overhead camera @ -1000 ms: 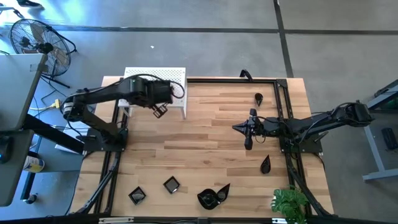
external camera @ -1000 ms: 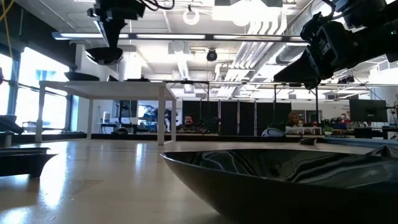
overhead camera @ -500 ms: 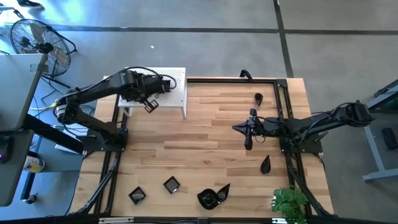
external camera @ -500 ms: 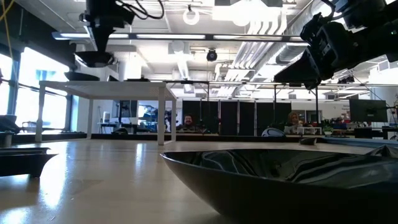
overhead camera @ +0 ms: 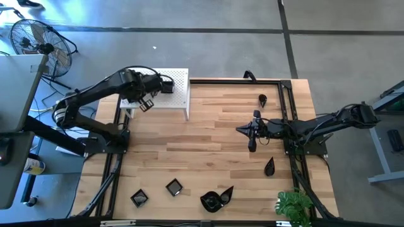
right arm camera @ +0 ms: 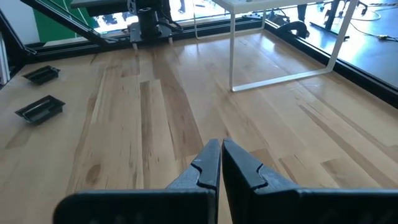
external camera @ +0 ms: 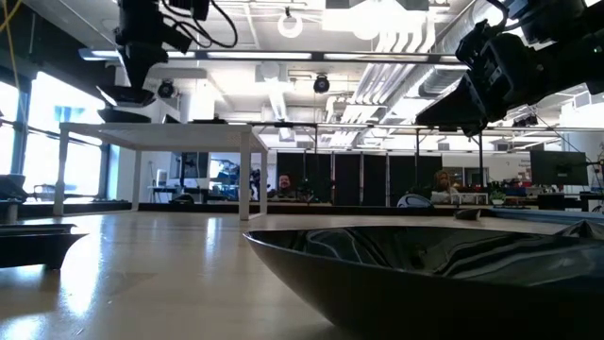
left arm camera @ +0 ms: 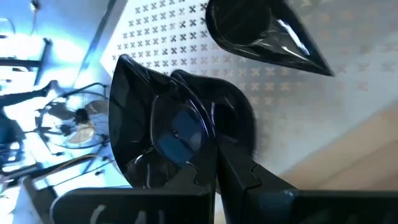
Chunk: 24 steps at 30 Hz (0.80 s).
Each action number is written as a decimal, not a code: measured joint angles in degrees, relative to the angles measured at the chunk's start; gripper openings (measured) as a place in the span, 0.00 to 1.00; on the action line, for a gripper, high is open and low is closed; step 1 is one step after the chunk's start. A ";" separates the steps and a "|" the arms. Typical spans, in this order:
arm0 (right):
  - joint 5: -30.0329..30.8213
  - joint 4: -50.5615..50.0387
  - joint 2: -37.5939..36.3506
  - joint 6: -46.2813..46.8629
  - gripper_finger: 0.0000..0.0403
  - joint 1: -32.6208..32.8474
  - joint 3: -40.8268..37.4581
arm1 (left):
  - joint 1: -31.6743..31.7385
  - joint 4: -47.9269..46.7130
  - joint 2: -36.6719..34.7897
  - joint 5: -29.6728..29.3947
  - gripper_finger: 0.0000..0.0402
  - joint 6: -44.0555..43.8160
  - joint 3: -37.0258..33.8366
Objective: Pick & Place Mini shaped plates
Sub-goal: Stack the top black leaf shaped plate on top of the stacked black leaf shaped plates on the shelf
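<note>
My left gripper (overhead camera: 145, 104) is shut on a glossy black wavy dish (left arm camera: 161, 130) above the left part of the white perforated stand (overhead camera: 173, 85). A black teardrop dish (left arm camera: 261, 31) lies on the stand top just beyond it. My right gripper (overhead camera: 252, 146) is shut and empty, hovering over the right half of the table. More black dishes lie on the table: two teardrops (overhead camera: 262, 99) (overhead camera: 269, 166), two squares (overhead camera: 139, 197) (overhead camera: 174, 186), and a wavy round one with a leaf (overhead camera: 214, 199). My left gripper pinches the wavy dish by its rim (left arm camera: 205, 146) between its two fingers, which come from above and point down. The dish hangs roughly level under the fingers (external camera: 125, 94), lifted clear just above the stand top.
A green plant (overhead camera: 293, 205) stands at the near right corner. A black frame (overhead camera: 287, 113) runs around the table's edges. The stand's legs (external camera: 247, 175) rest at the far left. People sit in the room beyond the table.
My left gripper has carried the wavy dish toward the table's far left, from beside the stand's near edge to over its left part, and has come down a little. The dish stays level in the hold. My right arm has kept still.
</note>
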 joint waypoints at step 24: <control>-0.20 -0.02 0.00 0.70 0.02 0.00 0.00 | 1.63 4.53 0.03 1.77 0.00 3.91 -6.14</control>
